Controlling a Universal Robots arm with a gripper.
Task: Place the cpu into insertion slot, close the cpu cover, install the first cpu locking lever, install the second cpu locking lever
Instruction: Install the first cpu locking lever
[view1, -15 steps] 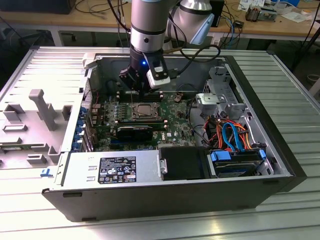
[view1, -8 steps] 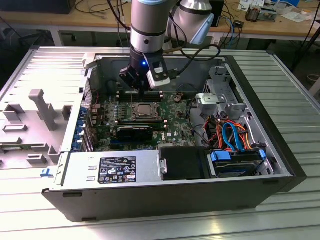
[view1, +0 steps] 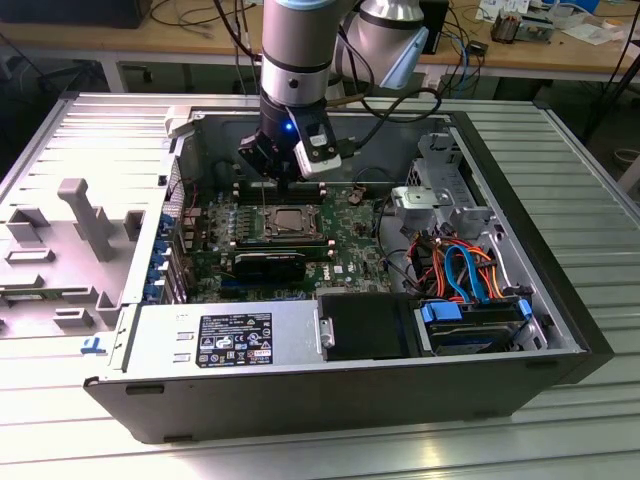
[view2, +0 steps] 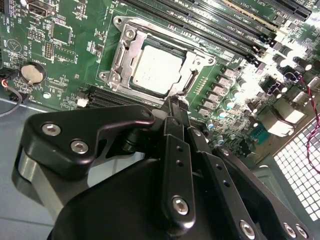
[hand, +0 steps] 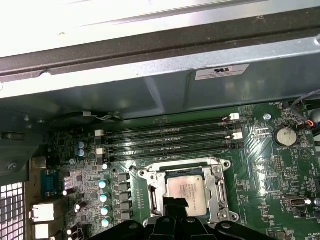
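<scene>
One cpu (view2: 156, 70) is being pinned in the insertion slot (view2: 169, 46) by the lowered cpu cover (view2: 122, 55); the gripper (view2: 175, 102), jaws together and empty, is being poised at its edge, presumably to push.

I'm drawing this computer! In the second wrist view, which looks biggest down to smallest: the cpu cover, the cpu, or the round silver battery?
1. cpu cover: its metal frame reaches out past the chip on every side.
2. cpu
3. round silver battery: clearly the smallest.
</scene>
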